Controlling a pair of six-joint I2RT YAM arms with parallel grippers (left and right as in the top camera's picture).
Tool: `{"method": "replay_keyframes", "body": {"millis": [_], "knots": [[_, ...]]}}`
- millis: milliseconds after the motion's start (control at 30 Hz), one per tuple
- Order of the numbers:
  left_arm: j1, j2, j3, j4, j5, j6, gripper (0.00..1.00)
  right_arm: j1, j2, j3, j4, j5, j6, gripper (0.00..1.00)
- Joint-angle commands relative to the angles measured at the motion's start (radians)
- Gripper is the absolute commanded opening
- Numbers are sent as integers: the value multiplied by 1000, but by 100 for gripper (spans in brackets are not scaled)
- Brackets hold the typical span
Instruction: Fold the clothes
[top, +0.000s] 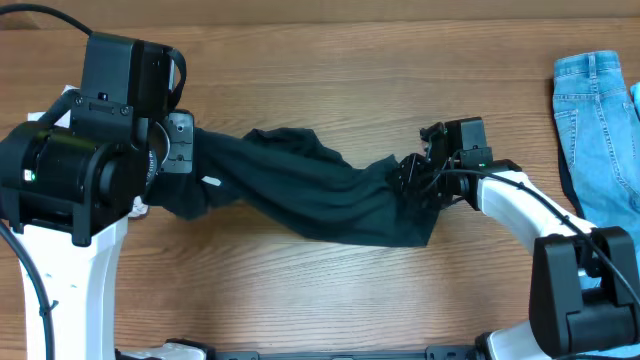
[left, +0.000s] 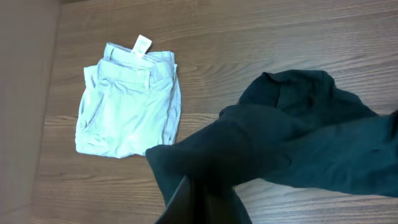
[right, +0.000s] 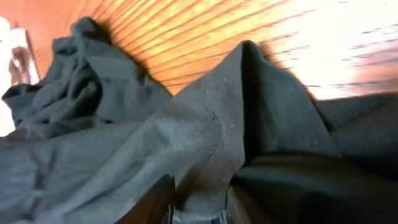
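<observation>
Left tool (top: 183, 143): jaws closed tight on the left end of the T-shirt (top: 300, 185). In the left wrist view the dark cloth wraps over the tool (left: 202, 202) and hides most of both fingers. The cloth bunches right at the grip, then spreads away from it toward the right tool.

Right tool (top: 408, 178): narrow, pinching a raised fold at the shirt's other end. In the right wrist view the two dark fingers (right: 154, 202) sit at the bottom edge with a ridge of fabric (right: 205, 155) standing up between them, cloth pressed against both inner faces. A rumpled heap of the same fabric lies beyond the tool, up and to the left in that view.

T-shirt between the tools: drawn out as a long, twisted, sagging band from one grip to the other, very dark, with deep creases. It is widest just before the right tool, where a lower corner hangs toward the near edge of the desk (top: 330, 70). A small white fleck shows on the cloth close to the left tool. Cannot tell whether the middle of the band touches the wood or hangs just off it.

Beyond the left tool: folded pale blue shorts (left: 127, 106) flat on the desk, white tag (left: 142, 45) at the waistband, apart from the shirt.

Beyond the right tool, well apart at the desk's far right edge: light blue jeans (top: 600, 130), partly out of frame.
</observation>
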Motion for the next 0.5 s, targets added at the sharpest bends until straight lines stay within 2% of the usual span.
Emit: {"method": "replay_keyframes", "body": {"millis": [0,100,233,400,467], "knots": [[10,-1,22,4,6,15,4,3,-47,-2,-1,-65,1,15],[10,-1,22,5,6,16,4,2,-117,-2,-2,-64,2,4],[10,-1,22,4,6,20,4,-17,-283,22,-66,-24,3,4],[10,-1,22,5,-4,23,4,-63,-483,141,-307,411,2,4],[10,-1,22,5,-4,23,4,-85,-523,175,-365,520,2,4]]}}
